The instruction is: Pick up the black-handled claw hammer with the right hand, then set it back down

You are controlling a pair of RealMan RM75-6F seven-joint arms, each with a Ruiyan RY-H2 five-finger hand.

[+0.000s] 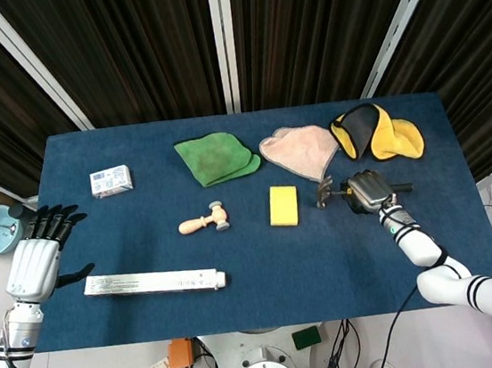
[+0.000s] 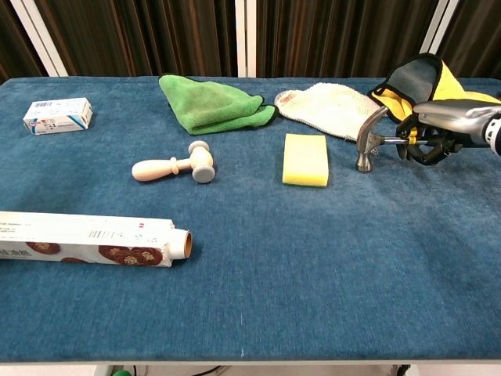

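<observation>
The claw hammer's steel head [image 1: 323, 192] [image 2: 366, 141] stands near the right of the blue table, face down close to the cloth; I cannot tell if it touches. My right hand [image 1: 368, 192] [image 2: 446, 125] grips the black handle just behind the head. In the head view the handle's end [image 1: 401, 187] sticks out to the right of the hand; in the chest view the hand hides it. My left hand [image 1: 35, 259] hovers at the table's left edge with fingers spread, holding nothing. It does not show in the chest view.
A yellow sponge [image 1: 283, 205] [image 2: 305, 159] lies just left of the hammer head. Behind are a pink cloth [image 1: 300, 152], a yellow-black cloth [image 1: 374, 132] and a green cloth [image 1: 216, 157]. A wooden mallet [image 2: 176, 166], a long box [image 2: 86, 239] and a small carton [image 2: 56, 114] lie further left.
</observation>
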